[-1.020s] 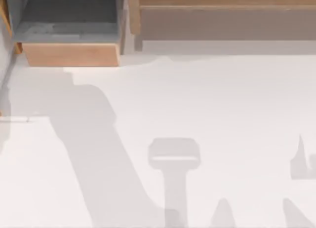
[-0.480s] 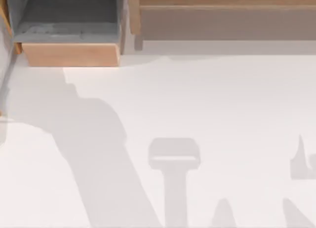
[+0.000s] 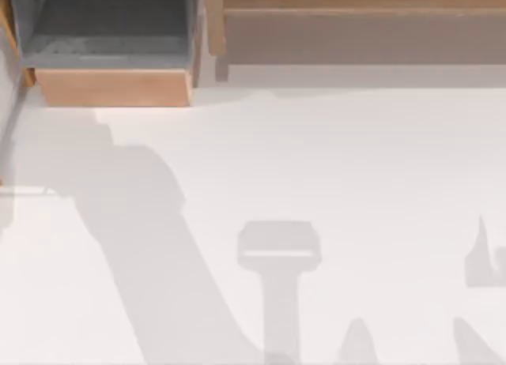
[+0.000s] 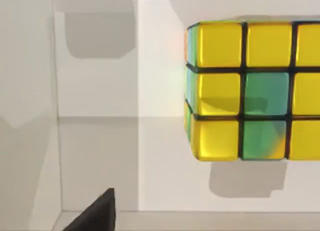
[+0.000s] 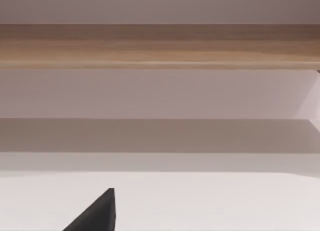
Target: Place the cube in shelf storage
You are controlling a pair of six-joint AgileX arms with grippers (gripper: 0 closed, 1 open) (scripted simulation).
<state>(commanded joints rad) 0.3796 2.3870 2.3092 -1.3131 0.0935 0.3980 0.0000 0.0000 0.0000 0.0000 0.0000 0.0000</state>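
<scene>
The cube (image 4: 250, 88), a grid of yellow and green squares divided by dark lines, is seen close up in the left wrist view, resting on the white desk (image 4: 160, 181) with its shadow cast just beside it. A dark tip of the left claw (image 4: 95, 213) is seen near it; whether that claw is apart or together cannot be told. In the top view, the shelf storage (image 3: 364, 33) is set along the desk's far edge at the right, a grey-lined wooden compartment (image 3: 111, 57) beside it at the left. The shelf's wood edge (image 5: 160, 46) is faced by the right claw (image 5: 95, 213), whose state likewise cannot be told.

open white tabletop (image 3: 332, 167), shelf storage (image 3: 356, 33) behind
</scene>
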